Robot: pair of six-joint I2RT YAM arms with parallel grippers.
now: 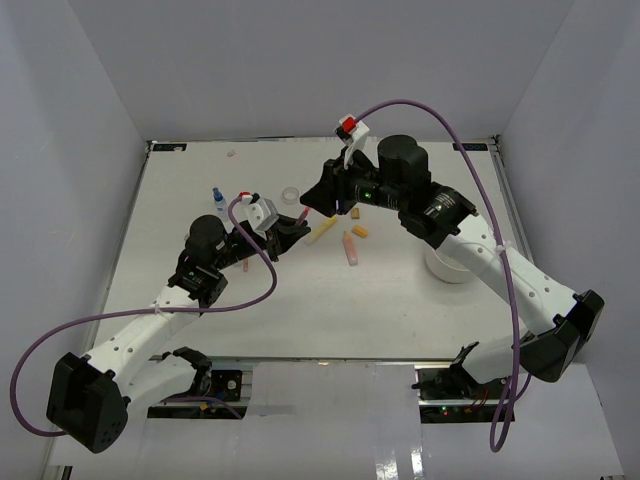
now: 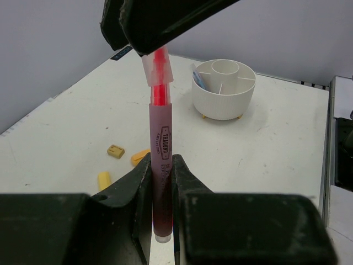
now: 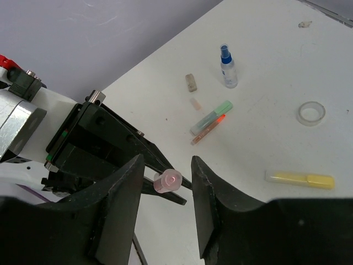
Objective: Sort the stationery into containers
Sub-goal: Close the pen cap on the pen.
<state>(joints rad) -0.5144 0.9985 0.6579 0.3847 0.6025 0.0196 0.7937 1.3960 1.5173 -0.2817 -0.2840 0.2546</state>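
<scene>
Grey walls [image 1: 300,60] enclose a white worktop [image 1: 330,310]. Left fingers [image 2: 135,185] are clenched on the lower barrel of a red marker [image 2: 160,143], holding it clear of the worktop. Right fingers [image 3: 118,190] stand spread to either side of its pale cap [image 3: 168,180], with a small gap on each side, gripping nothing. Seen from above, a yellow marker [image 1: 322,231] and a pink marker [image 1: 350,247] lie near at 4 o'clock. Further along that line, well apart, the white tub [image 1: 447,268] sits half under the right arm. A tape ring [image 1: 291,194] lies near at 11 o'clock, and a spray bottle [image 1: 218,198] at 9 o'clock.
</scene>
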